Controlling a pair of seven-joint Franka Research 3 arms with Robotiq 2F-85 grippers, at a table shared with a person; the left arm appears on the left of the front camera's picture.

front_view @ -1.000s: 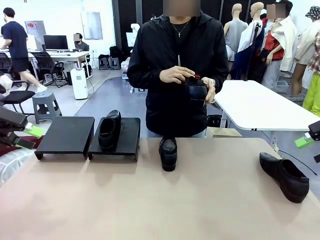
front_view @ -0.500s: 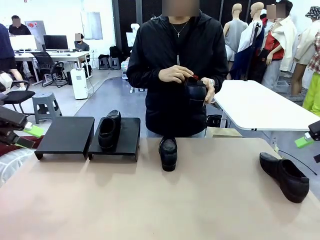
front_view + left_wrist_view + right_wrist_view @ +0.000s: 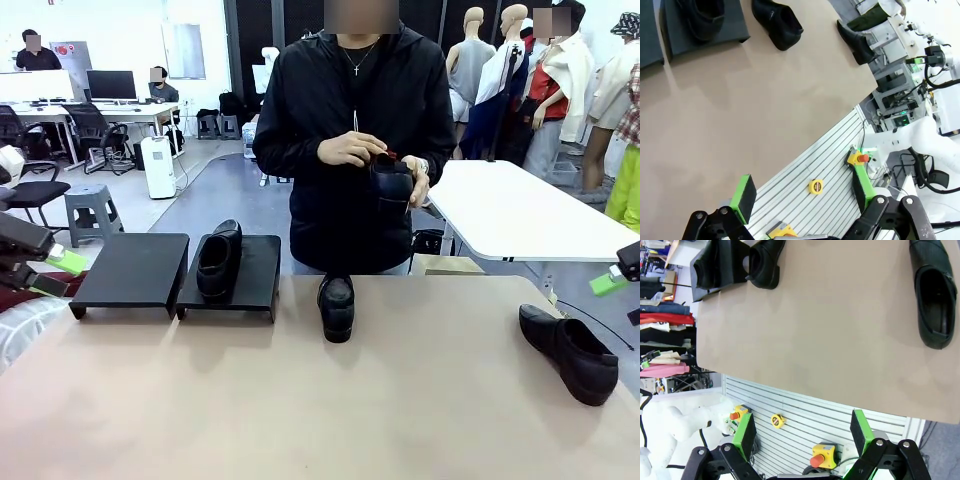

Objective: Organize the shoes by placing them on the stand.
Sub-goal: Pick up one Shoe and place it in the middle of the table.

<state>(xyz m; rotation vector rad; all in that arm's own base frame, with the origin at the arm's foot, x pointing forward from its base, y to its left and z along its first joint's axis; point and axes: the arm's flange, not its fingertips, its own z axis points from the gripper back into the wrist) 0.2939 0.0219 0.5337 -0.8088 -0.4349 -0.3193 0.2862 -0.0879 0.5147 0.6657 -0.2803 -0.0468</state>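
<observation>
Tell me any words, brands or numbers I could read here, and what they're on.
No readable text anywhere.
The shoes and the stand: no print visible.
The yellow box with a red button: any marking is too small to read.

L end effector (image 3: 802,192) jaws apart, R end effector (image 3: 802,432) same
</observation>
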